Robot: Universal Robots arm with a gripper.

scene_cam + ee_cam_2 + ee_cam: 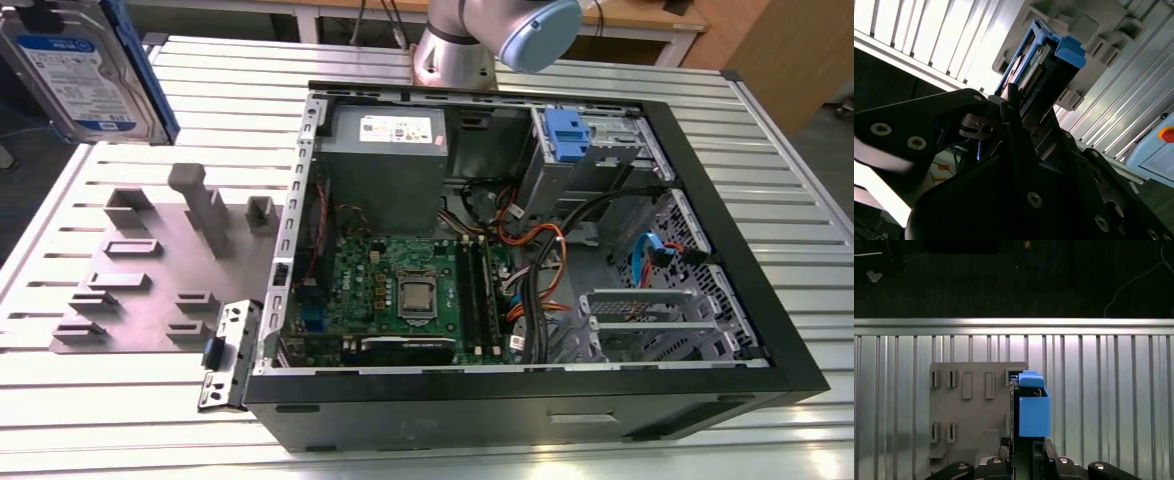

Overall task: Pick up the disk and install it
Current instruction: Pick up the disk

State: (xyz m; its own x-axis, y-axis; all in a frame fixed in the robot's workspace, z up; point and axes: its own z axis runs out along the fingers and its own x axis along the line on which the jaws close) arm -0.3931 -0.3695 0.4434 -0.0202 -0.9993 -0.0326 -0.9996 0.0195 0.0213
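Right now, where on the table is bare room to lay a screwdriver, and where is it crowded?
Free: the slatted table strip along the exterior view's bottom left, bordering the fixture plate and the computer case; also the table beside the case at the exterior view's right. Crowded: the case interior with cables, the plate with holders.

- We saw a slatted aluminium table (747, 160) spanning the whole scene.
- Past its edge, in the first wrist view, we found a dark floor (954, 280).
- Bright light glared off the slats (929, 30).
- A wooden panel (787, 50) stood beyond the table, at the exterior view's right.
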